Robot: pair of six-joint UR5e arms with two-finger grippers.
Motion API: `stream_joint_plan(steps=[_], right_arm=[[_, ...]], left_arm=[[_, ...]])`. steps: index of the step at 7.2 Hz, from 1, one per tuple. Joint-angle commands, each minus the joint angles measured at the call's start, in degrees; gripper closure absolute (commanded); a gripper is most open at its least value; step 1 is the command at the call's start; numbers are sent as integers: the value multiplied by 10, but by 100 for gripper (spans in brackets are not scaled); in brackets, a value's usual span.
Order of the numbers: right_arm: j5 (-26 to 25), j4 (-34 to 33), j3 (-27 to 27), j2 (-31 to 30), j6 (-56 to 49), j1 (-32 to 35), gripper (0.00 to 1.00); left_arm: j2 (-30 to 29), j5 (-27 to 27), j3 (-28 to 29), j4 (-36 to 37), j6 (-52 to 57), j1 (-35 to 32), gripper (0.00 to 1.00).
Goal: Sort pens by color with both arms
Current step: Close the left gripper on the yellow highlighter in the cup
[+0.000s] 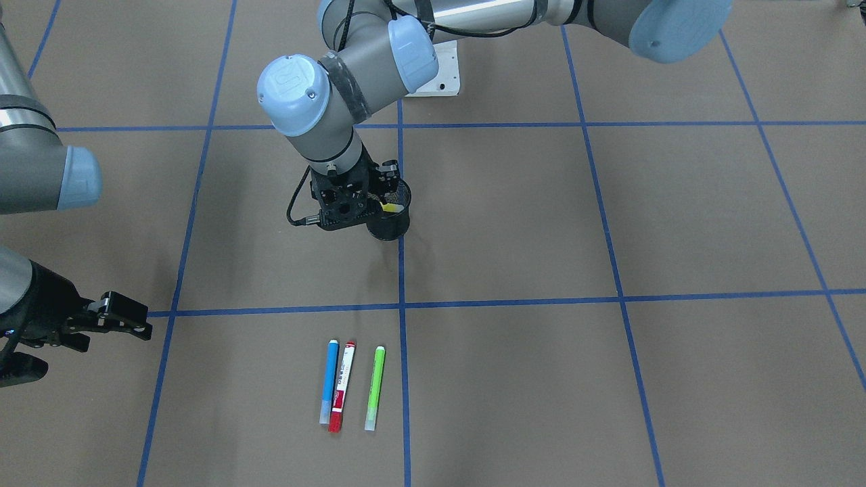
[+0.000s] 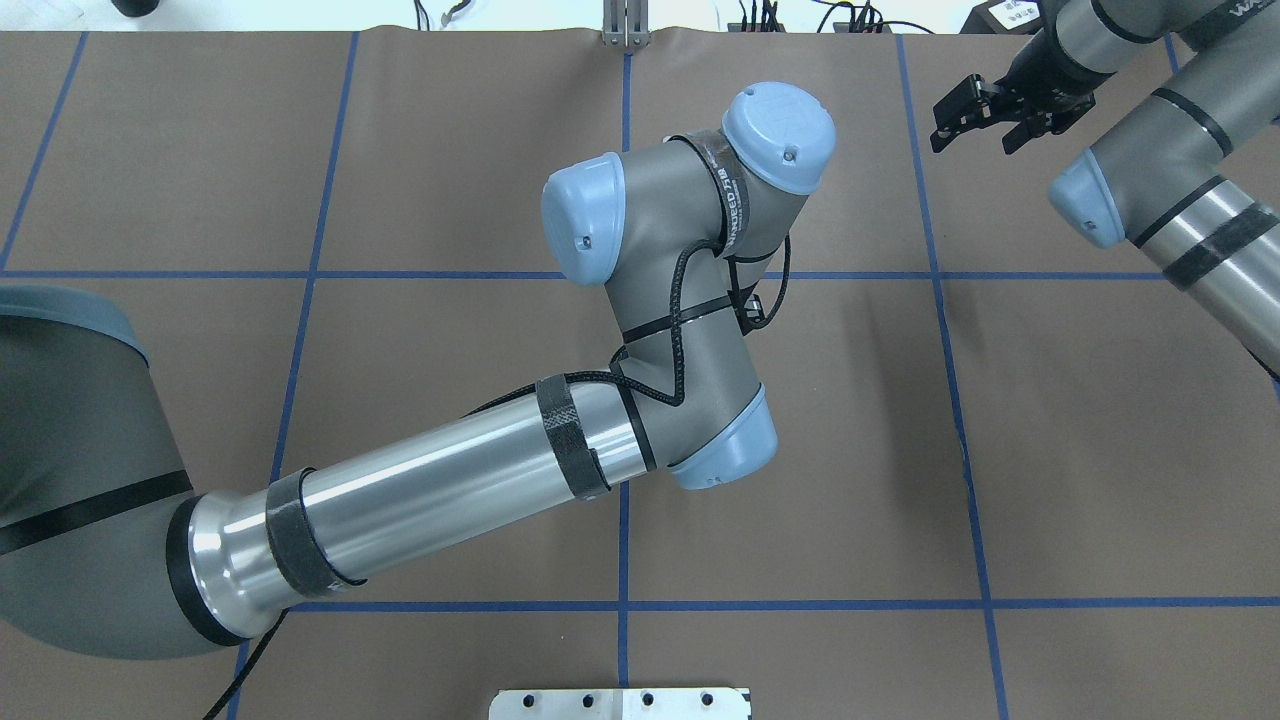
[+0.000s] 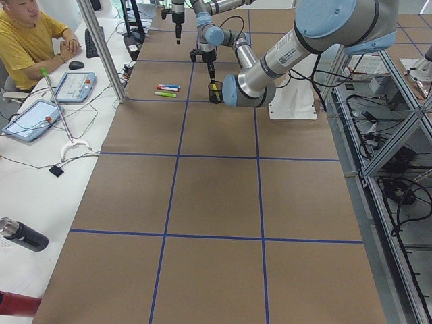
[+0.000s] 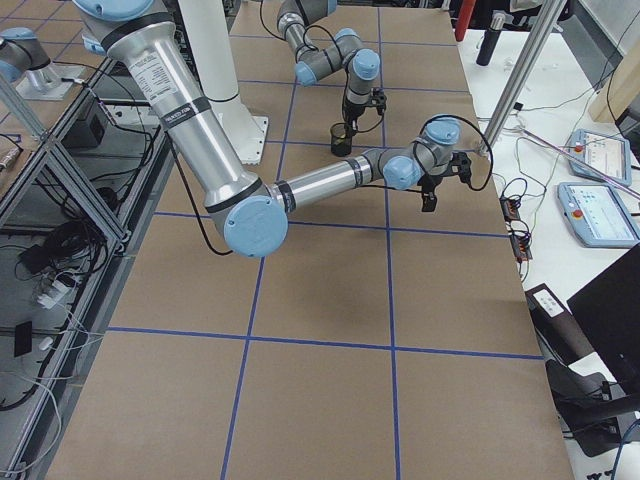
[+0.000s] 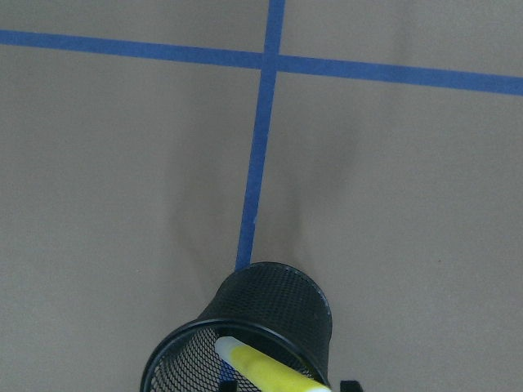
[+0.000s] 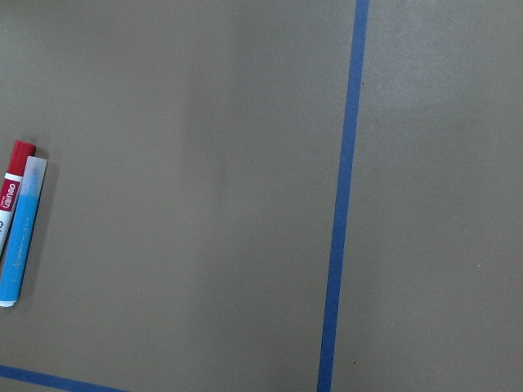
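Presently left pincer (image 1: pixel 383 200) is part open over yellow pen (image 5: pixel 265 369) standing in mesh cup (image 5: pixel 282 302).

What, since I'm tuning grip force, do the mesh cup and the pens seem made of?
The black cup: fine wire mesh, probably metal, matte black; its wall shows a see-through grid. The blue pen, red-and-white pen, green pen and yellow pen: likely smooth plastic, judging by even colour and slight sheen; the red-and-white one bears a printed label.
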Motion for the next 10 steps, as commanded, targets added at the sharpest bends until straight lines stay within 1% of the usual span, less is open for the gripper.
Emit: stream_joint_plan(steps=[1,3,4,5,6,7,8,10], right_arm=[[0,0,-1,0,0,-1,1],[-1,1,-2,1,0,-1,1],[-1,1,-2,1,0,-1,1],[-1,2,-1,1,0,-1,1],[-1,2,-1,1,0,-1,1],[-1,2,-1,1,0,-1,1],[-1,2,-1,1,0,-1,1],[-1,1,-1,2,0,-1,1]], left_arm=[[1,0,-1,0,0,4,55],[-1,-1,-1,0,0,4,73],[-2,0,-2,0,0,4,75],[-2,0,-2,0,0,4,75],[-1,0,-3,0,1,4,67],[-2,1,-4,0,3,4,46],[-4,1,-6,0,4,4,40],[-4,2,-8,1,10,-2,39]])
